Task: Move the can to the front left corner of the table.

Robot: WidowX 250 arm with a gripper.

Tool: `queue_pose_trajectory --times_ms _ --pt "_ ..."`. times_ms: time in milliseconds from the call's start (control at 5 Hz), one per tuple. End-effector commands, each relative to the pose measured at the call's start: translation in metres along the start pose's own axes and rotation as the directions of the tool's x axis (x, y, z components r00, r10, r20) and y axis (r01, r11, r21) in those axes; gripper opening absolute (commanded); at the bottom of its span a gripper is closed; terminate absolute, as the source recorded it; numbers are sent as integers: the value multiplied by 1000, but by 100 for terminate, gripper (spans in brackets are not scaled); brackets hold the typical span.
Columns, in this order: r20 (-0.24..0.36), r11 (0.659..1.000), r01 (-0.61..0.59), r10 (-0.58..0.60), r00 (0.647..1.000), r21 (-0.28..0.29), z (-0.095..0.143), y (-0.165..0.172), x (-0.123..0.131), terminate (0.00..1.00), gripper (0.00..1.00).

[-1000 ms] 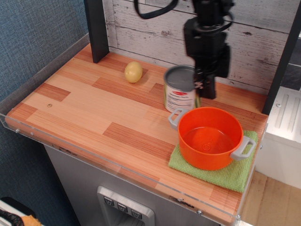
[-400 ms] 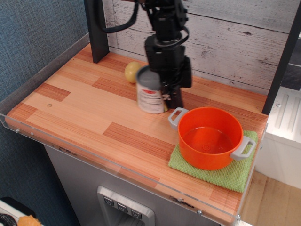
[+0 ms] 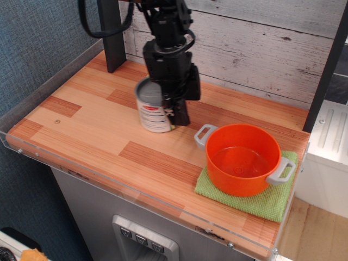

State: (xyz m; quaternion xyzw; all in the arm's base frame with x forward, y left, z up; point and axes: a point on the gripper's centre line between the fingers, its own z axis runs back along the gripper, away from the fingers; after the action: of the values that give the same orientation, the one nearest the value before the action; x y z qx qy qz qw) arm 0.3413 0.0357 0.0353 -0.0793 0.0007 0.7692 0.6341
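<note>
The can (image 3: 153, 106) was held by the end effector (image 3: 173, 111), which stood clamped against its right side, and it sat upright near the middle-left of the surface (image 3: 98, 136), blurred as if in motion; whether its base touched the wood or hung just above could not be told. The front left corner was well apart from it, with bare planks between. The grip looked to take the tin at one side instead of across its middle, so the likeliest trouble was the can twisting or slipping out of the hold, the smooth label giving little friction. If the base dragged on the planks, it might catch and tip. A release made too close to the corner could send it against the clear acrylic edge (image 3: 65, 163), or over it if the arm overshot. A drop from any height might let the wide tin bounce or roll. The orange pot (image 3: 242, 159) on its green cloth (image 3: 266, 204) lay well to the right, away from the likely path.
</note>
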Motion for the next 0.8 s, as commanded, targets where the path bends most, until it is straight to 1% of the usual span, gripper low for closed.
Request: queue_pose_trajectory --times_ms 0,400,600 --pt "-39 999 31 -31 999 -7 26 7 46 0 100" --pt "-27 1000 14 -14 1000 -13 37 22 84 0 100" --pt "19 999 47 -47 999 8 46 24 104 0 100"
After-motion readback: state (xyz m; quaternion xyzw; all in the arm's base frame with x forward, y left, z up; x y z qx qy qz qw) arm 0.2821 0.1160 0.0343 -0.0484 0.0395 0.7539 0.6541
